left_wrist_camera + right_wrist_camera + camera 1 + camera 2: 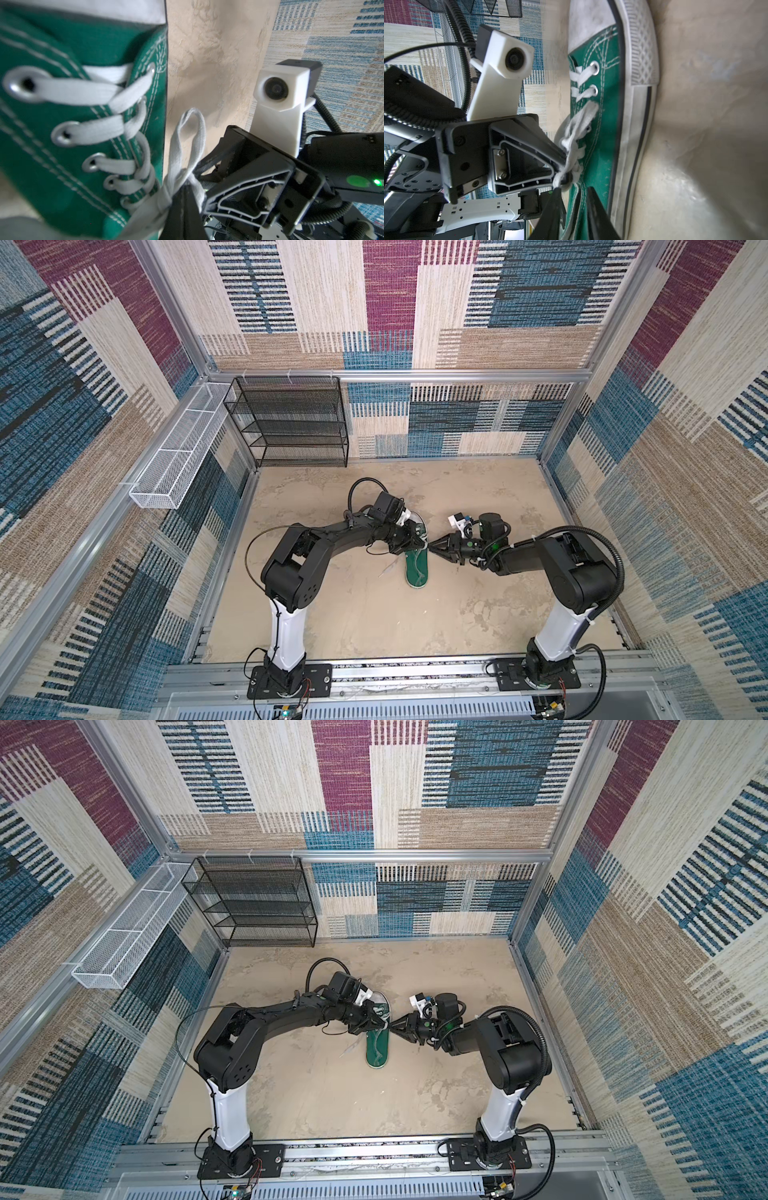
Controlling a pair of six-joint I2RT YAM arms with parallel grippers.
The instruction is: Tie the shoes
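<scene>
Your shoe [417, 570] lies flat in the middle of the table [353, 614], with its long axis running from you toward the back wall, white toe away and heel toward the arm bases. The two arms meet nose to nose across that axis, about level with the upper eyelets on the shoe's right side. Your left gripper [560, 176] reaches over the shoe and is pinched fully shut on a bunch of lace [571, 149] right at its tip. From that pinch a small loop [192, 124] stands out just beside the shoe's right edge. Your right gripper [573, 193] points straight at the same spot. Its fingers [598, 212] are parted only a little, and you can see green canvas through the gap. They look empty, though the lace sits so close to one tip that contact can't be ruled out. The loop lies just ahead of the right fingers, so the right arm is the one placed to take it. A loose end [388, 568] trails on the table on the shoe's left side.
</scene>
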